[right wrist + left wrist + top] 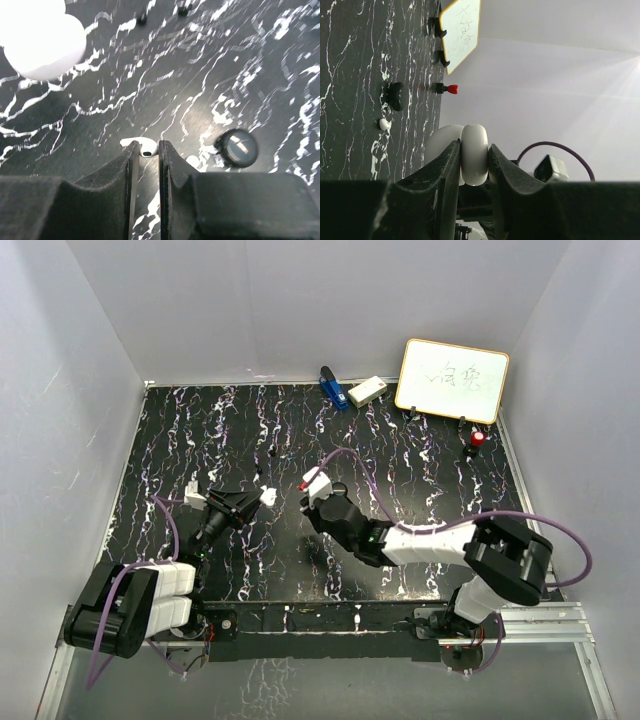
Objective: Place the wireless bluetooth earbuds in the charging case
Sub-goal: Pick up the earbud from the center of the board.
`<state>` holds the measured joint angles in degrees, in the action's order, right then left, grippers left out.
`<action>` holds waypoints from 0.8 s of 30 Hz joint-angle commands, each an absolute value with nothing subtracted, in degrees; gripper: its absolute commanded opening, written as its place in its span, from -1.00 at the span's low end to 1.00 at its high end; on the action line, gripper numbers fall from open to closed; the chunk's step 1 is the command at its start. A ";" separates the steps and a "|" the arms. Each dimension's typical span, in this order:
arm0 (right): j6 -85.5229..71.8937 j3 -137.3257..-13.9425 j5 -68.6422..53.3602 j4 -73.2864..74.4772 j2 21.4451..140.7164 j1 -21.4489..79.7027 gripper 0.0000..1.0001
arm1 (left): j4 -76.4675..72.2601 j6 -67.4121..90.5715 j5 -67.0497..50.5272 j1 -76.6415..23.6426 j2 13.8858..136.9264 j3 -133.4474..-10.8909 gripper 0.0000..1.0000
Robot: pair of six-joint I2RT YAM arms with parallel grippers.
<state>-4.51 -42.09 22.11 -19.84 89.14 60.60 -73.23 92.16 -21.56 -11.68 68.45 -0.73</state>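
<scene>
The white charging case (474, 155) is pinched between the fingers of my left gripper (474, 145), which is shut on it and holds it sideways. It shows as two rounded halves, also seen in the right wrist view as the case (44, 42) at the top left. In the top view the left gripper (262, 498) sits left of centre with the case (268, 495) at its tip. My right gripper (148, 149) is shut on one tiny white earbud (145, 145), gripped at its fingertips well above the table. A second earbud (384, 124) lies on the table beside a black object.
A black round disc (237, 147) lies just right of the right gripper (318, 502). At the back stand a whiteboard (452, 380), a blue item (332, 388), a white box (366, 391) and a red-capped piece (478, 440). White walls enclose the marbled table (420, 470).
</scene>
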 commanded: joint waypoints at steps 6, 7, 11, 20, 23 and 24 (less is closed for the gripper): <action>20.54 -33.98 27.74 -49.83 85.19 59.54 -0.92 | -74.63 92.17 -25.66 -11.24 69.75 -4.62 -1.00; 21.63 -34.43 27.55 -50.12 85.48 59.24 -0.94 | -74.43 92.31 -25.92 -11.25 69.87 -4.92 -1.00; 26.29 -34.67 23.60 -54.09 87.17 57.93 -1.00 | -72.67 92.37 -26.93 -11.25 70.04 -6.25 -1.00; 41.79 -34.12 12.33 -64.41 91.11 55.30 -1.00 | -66.81 92.11 -26.91 -11.23 68.66 -8.32 -1.00; 44.22 -33.92 8.68 -65.98 91.17 54.28 -1.00 | -66.42 92.26 -26.89 -11.24 68.76 -8.43 -1.00; 44.98 -33.91 7.56 -66.27 91.05 53.95 -1.00 | -66.41 92.35 -26.89 -11.24 68.86 -8.37 -1.00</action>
<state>38.70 -33.85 14.31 -58.50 91.35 55.27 -67.31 92.16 -26.00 -11.66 69.91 -6.66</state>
